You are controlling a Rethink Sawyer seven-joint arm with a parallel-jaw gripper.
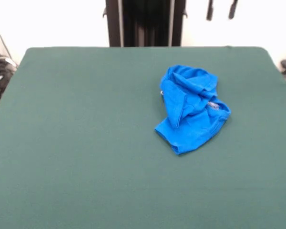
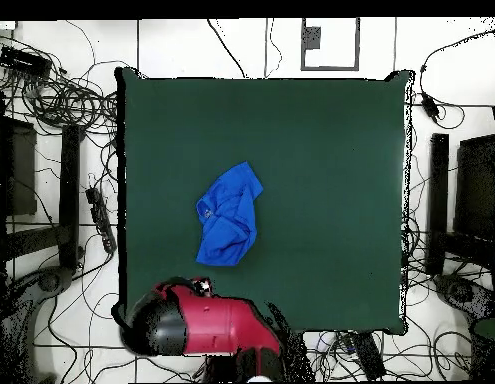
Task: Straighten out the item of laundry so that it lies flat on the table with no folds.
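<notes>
Table: one large rectangular surface covered in plain dark green cloth [image 1: 86,143], filling most of the front view; in the overhead view [image 2: 321,150] a dark green rectangle with floor and cables around it.

Arm: one red and black robot arm [image 2: 206,325], folded at 6 o'clock over the table's near edge in the overhead view, toward 7 o'clock from the table's centre; well apart from the garment.

Pedestal: one black upright column [image 1: 145,23] at 12 o'clock behind the table's far edge in the front view.

Laundry: one small bright blue soft fabric garment [image 1: 190,107], crumpled and folded over itself, several ridges and creases on top; lying on the table toward 2 o'clock from centre in the front view; in the overhead view [image 2: 229,215] toward 8 o'clock from the table's centre, touching nothing but the cloth.

Label: one small pale patch [image 1: 213,105] at the garment's 3 o'clock side; lettering not readable.

Gripper: two dark tips [image 1: 221,9] hanging at the 1 o'clock top edge of the front view; spread of the claw cannot be told.
</notes>
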